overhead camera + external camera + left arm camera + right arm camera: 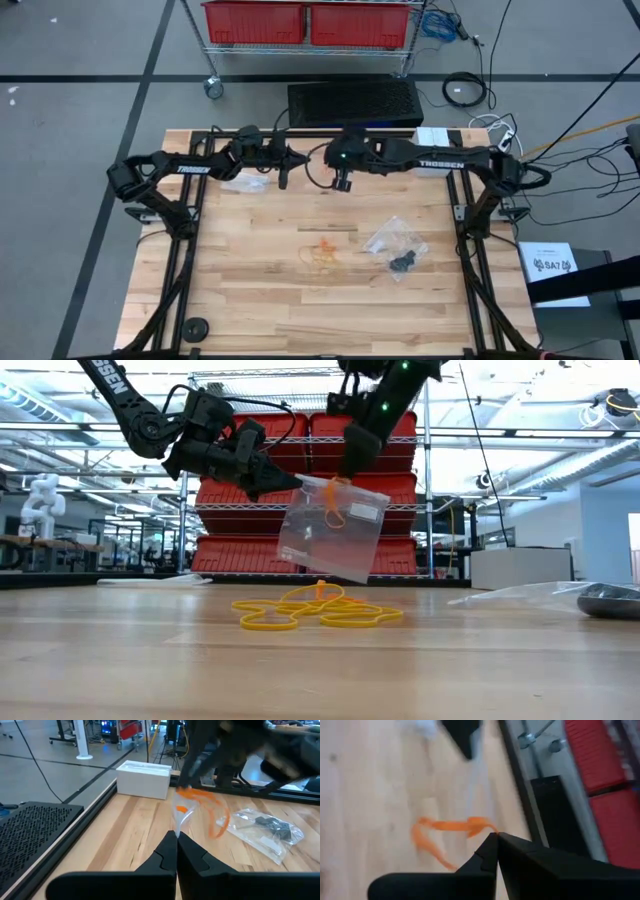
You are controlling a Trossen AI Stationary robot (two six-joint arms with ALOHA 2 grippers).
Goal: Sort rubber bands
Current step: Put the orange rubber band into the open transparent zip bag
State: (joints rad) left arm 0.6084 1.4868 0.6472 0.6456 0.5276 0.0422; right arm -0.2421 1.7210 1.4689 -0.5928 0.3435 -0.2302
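The left pincer (pixel 290 482) is closed on the top edge of a clear bag (pixel 332 530), which hangs open-side up above the counter (pixel 250 300). The right pincer (pixel 352 468) is closed on an orange rubber band (pixel 334 510) at the bag's mouth. That band hangs roughly upright, its long axis running down into the bag.

More rubber bands (pixel 318 610) lie in a loose tangle on the counter below the bag, sprawled flat, mostly side to side in the low view. A second bag (pixel 396 243) holding dark bands lies apart, toward the right arm.

The risk is that the band clings to the right pincer when it lets go, or catches on the bag's lip and drops outside. The bag is held by one edge only, so it may swing or fold shut at the mouth.
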